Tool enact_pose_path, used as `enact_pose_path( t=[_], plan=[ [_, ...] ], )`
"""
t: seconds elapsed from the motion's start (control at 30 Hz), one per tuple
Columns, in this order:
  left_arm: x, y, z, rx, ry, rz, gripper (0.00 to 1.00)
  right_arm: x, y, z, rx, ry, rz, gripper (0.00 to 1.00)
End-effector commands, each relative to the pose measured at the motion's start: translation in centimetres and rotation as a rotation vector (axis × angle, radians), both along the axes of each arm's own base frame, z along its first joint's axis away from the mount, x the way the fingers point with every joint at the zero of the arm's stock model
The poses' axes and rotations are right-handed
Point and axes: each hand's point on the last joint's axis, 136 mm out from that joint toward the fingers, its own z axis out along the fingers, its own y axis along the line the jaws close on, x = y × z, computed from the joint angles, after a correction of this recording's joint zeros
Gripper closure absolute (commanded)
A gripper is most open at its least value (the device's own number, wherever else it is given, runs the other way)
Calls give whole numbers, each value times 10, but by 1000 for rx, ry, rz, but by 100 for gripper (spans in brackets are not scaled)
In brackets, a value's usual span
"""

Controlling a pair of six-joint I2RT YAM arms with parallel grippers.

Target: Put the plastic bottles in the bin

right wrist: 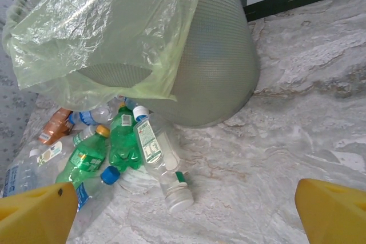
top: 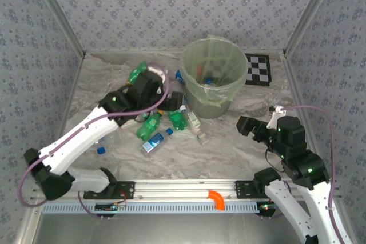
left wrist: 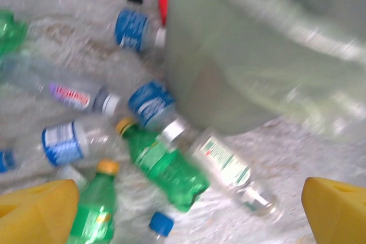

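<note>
Left claw [left wrist: 186, 214] and right claw [right wrist: 186, 212] wide apart, empty, plastic bottles [left wrist: 166, 170] beside bin [left wrist: 246, 55].

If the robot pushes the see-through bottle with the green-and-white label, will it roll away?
Probably. The clear bottle lies on its side and is round, so it may roll. It looks empty, so it is likely light. Its thin plastic could dent when squeezed.

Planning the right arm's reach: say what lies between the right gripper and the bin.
Bare table in the top view; the right wrist view shows a clear bottle just beside that line.
</note>
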Motion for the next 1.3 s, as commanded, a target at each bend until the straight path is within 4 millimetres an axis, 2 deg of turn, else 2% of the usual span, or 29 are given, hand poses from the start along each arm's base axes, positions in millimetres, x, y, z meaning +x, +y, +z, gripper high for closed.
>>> enact_pose_path(
  t=[0.0, 0.1, 0.17, 0.3, 0.43, 0.8, 0.97, 1.27],
  plan=[
    [-9, 25, -29, -7, 8, 86, 0, 1, 10, 3, 22, -13, 49, 0],
    [-27, 46, -68, 0, 54, 119, 0, 2, 12, 3, 24, -16, 57, 0],
    [-37, 52, -92, -14, 88, 125, 0, 3, 14, 2, 29, -16, 69, 0],
    [-53, 58, -132, -18, 161, 120, 1, 10, 22, -3, 55, -5, 81, 0],
    [-61, 55, -161, 3, 215, 86, 3, 13, 30, -3, 61, 12, 111, 1],
    [-69, 53, -211, 126, 330, 42, 11, 7, 33, -3, 29, 11, 132, 1],
    [-76, 59, -224, 141, 360, 56, 11, 5, 35, -1, 27, 10, 143, 1],
    [-98, 52, -243, 110, 424, 44, 15, 6, 36, -5, 13, 12, 142, 1]
  ],
)
